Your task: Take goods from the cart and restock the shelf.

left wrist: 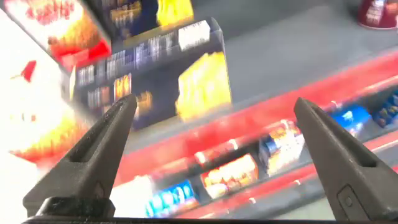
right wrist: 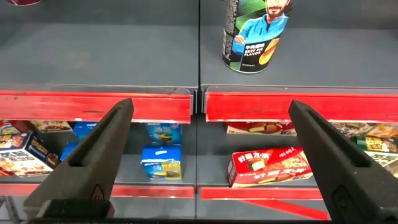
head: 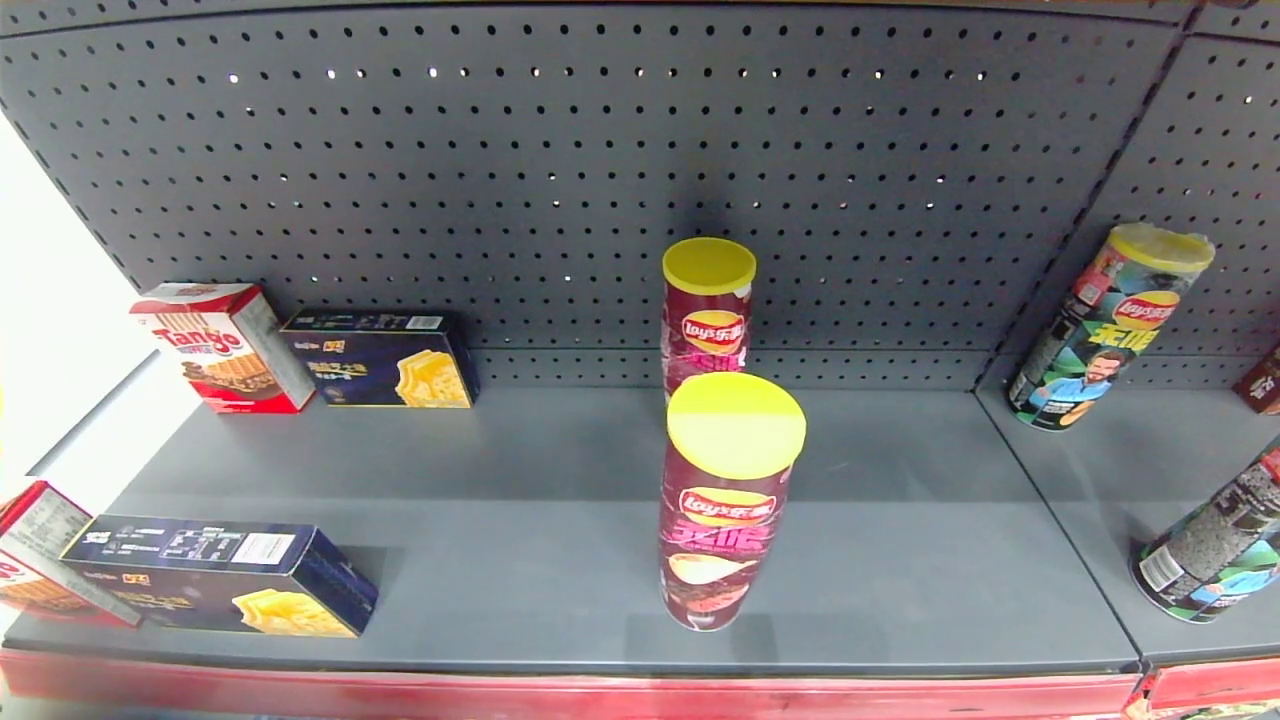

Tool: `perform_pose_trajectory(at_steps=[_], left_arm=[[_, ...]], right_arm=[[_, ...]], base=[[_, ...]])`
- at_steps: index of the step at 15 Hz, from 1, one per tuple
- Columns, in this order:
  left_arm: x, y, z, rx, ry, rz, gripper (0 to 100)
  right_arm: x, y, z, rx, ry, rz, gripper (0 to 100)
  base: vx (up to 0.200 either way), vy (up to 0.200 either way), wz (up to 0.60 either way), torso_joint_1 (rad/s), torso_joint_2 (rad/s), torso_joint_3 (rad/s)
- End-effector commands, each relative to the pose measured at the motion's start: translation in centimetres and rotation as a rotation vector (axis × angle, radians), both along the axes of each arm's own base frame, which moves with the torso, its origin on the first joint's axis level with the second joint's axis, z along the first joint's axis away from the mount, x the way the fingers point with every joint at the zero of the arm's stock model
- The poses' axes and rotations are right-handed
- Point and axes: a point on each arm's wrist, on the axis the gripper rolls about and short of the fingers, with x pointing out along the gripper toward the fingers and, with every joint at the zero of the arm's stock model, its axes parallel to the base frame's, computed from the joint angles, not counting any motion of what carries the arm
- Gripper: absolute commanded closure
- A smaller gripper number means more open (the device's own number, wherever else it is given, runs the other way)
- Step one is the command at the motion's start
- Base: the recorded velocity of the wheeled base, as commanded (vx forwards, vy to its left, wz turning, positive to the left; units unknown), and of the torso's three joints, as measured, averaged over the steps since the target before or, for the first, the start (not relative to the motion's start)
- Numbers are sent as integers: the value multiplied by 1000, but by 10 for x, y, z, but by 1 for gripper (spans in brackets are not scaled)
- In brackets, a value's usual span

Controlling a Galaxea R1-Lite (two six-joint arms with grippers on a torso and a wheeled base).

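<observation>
L tool (left wrist: 214,104) & R tool (right wrist: 211,104) both wide open, empty. Front chip can (head: 725,510) stands upright on shelf (head: 900,540); second chip can (head: 708,310) just behind it. Prob. between placements: next needs fresh goods picked, then set on bare shelf beside front chip can.

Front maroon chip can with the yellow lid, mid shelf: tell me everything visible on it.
The tall maroon cylindrical chip can stands upright near the front edge of the grey metal shelf, about mid-width. A flat yellow plastic lid closes its top. Its glossy wrap shows a red-and-yellow logo, pink lettering and a chip picture. Only the shelf touches it; a matching maroon can stands behind, apart.
</observation>
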Motion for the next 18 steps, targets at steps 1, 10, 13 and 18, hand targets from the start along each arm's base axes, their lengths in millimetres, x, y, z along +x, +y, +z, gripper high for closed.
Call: perform_pose_trajectory(at_steps=[1, 10, 13, 18], left_arm=[[-9, -5, -33, -73, 17, 21, 0], [-17, -6, -46, -151, 28, 188, 0], [-17, -6, -46, -151, 27, 196, 0], [-17, -3, -45, -193, 14, 331, 0]], right_arm=[[0, 0, 0, -1, 2, 0, 0], [0, 0, 0, 1, 2, 0, 0], [0, 0, 0, -1, 2, 0, 0], [0, 0, 0, -1, 2, 0, 0]], base=[[0, 0, 0, 0, 0, 0], [0, 0, 0, 0, 0, 0], [0, 0, 0, 0, 0, 0], [0, 0, 0, 0, 0, 0]])
